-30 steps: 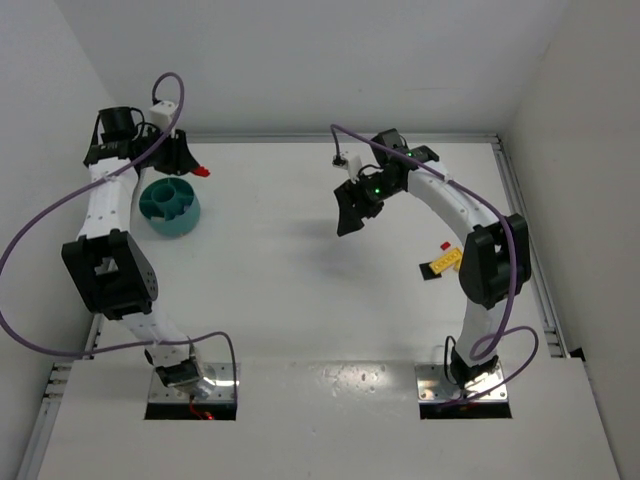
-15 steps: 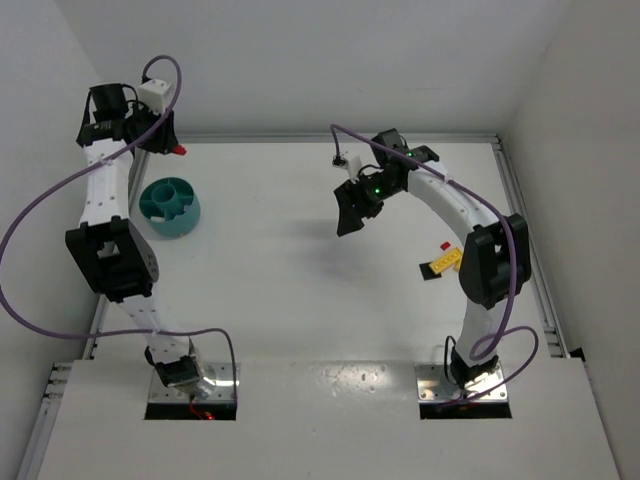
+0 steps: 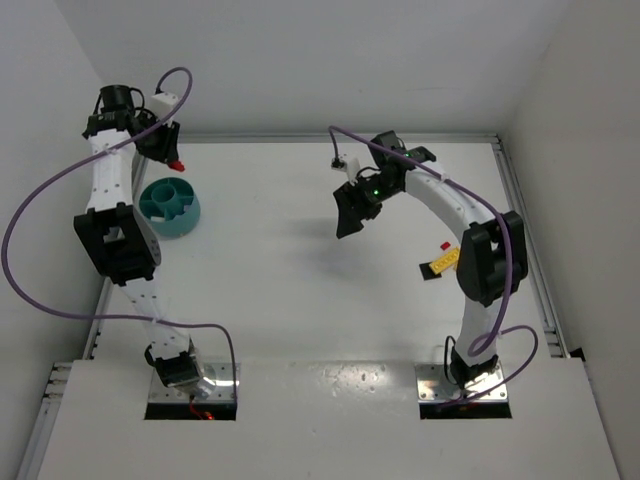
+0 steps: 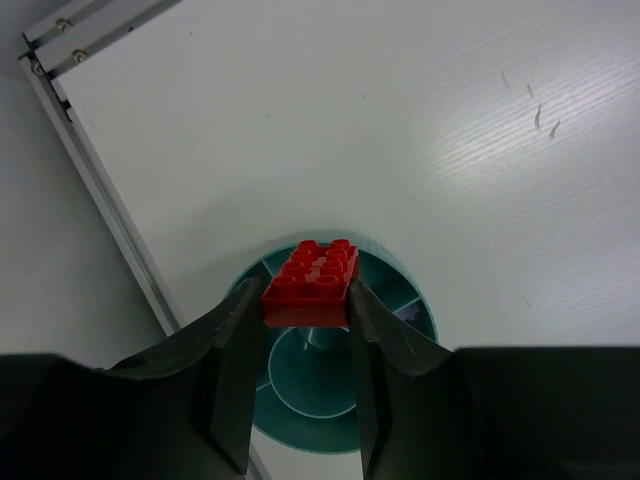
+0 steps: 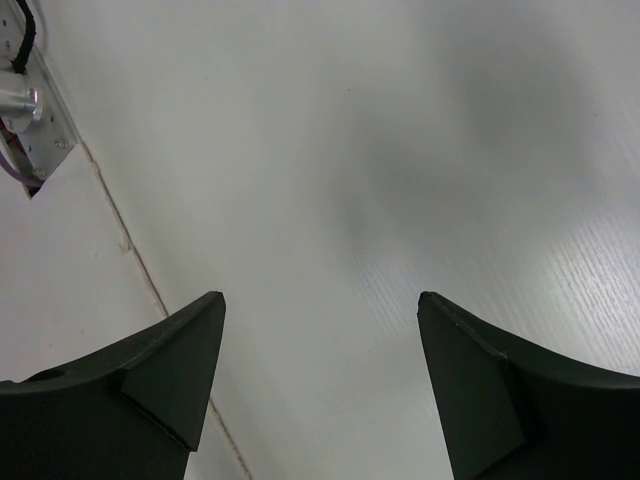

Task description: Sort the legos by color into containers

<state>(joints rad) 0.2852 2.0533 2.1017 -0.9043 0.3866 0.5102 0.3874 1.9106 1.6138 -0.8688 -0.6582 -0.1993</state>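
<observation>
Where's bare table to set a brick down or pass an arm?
Free: the table middle, between the teal bowl and the right arm. Crowded: far-left corner, left gripper holding a red brick by the bowl; yellow brick beside the right arm's elbow.

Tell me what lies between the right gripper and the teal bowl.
Nothing. In the top view, only bare white table stretches from the open right gripper to the teal bowl.

No readable text, labels, brands or numbers in any view. Studs on the red lego brick (image 4: 310, 285) are too blurred to show a logo; the teal bowl (image 3: 172, 226) is unmarked.
</observation>
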